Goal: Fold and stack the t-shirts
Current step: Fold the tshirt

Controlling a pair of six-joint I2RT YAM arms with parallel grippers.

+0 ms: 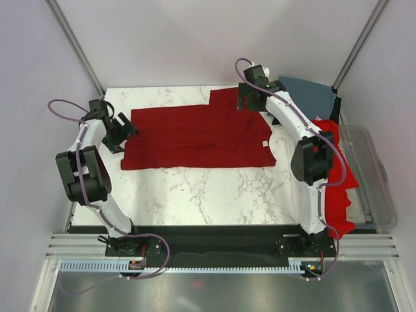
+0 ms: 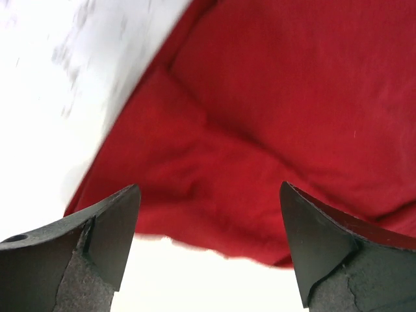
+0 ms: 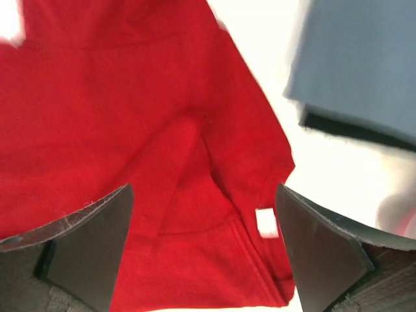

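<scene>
On the marble table (image 1: pixel 214 195), a dark crimson shirt (image 1: pixel 195 136) lies flat, partly folded.
Left gripper (image 1: pixel 125 133) and right gripper (image 1: pixel 249 99) hover at its ends, jaws spread and empty; a grey-blue shirt (image 1: pixel 312 94) and a red shirt (image 1: pixel 348 185) lie to the right.

The near half of the desk (image 1: pixel 208 195), from 4 round to 8 o'clock, is bare marble, open to either arm. The dark crimson shirt (image 1: pixel 195 136) lies flat and low across the far half. The grey-blue shirt (image 1: pixel 312 94) crowds the 1 o'clock corner. From 3 to 4 o'clock the brighter red shirt (image 1: pixel 341 188) and the right arm (image 1: pixel 305 143) block the edge, with a clear bin (image 1: pixel 380 175) just beyond.
</scene>
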